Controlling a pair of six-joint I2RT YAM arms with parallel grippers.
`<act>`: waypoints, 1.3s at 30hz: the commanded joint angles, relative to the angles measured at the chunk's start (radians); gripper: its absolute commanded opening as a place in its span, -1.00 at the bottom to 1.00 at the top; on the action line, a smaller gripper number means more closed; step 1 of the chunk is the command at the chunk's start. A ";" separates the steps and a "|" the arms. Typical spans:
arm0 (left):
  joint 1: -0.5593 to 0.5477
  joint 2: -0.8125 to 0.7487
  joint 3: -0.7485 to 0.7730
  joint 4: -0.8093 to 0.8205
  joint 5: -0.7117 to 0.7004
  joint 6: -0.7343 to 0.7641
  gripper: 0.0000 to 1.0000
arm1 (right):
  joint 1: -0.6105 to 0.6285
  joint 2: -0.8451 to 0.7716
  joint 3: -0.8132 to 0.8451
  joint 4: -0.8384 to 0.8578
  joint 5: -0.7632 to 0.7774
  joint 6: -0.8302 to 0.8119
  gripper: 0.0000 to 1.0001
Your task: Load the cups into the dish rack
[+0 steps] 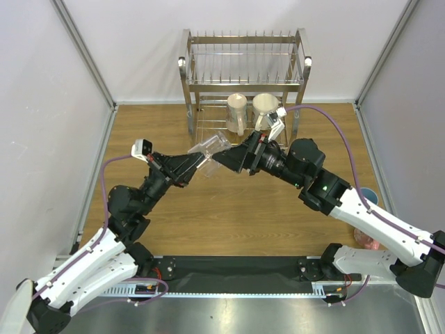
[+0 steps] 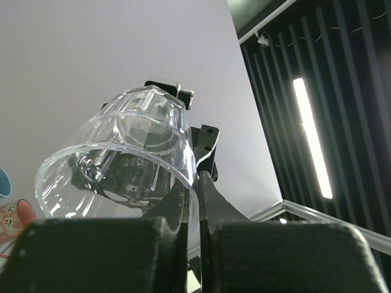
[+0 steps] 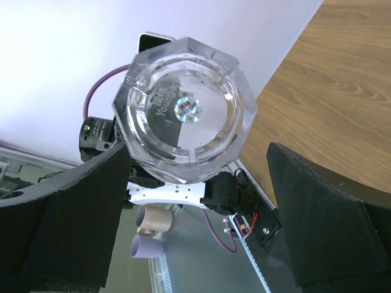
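The dish rack (image 1: 243,66) stands at the table's far edge, with two cream mugs (image 1: 237,111) (image 1: 264,106) on its lower tier. Above the table's middle, my left gripper (image 1: 204,164) (image 2: 198,177) is shut on the rim of the clear glass tumbler (image 1: 213,146) (image 2: 119,159), which lies tilted. My right gripper (image 1: 228,158) (image 3: 198,155) faces it from the right and is open. The tumbler's base (image 3: 183,107) sits between its wide-spread fingers (image 3: 79,213), close to the left one. A light blue cup (image 1: 370,196) and a pink mug (image 1: 364,240) peek out behind the right arm.
White walls close in the table on the left, back and right. The rack's legs and upright prongs (image 1: 240,38) stand just behind both grippers. A black strip (image 1: 229,268) runs between the arm bases at the near edge.
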 commanded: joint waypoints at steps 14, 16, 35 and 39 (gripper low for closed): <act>-0.035 0.045 -0.043 0.226 -0.032 -0.075 -0.99 | 0.016 0.038 0.084 0.089 0.117 -0.040 0.74; -0.035 0.050 -0.042 0.226 -0.028 -0.075 -0.99 | 0.017 0.039 0.084 0.094 0.117 -0.037 0.65; -0.035 0.053 -0.092 0.206 -0.028 -0.115 -0.84 | 0.017 0.049 0.076 0.055 0.138 -0.111 -1.00; -0.035 0.016 -0.094 0.089 -0.027 -0.073 -0.29 | 0.017 0.044 0.073 0.025 0.143 -0.134 -1.00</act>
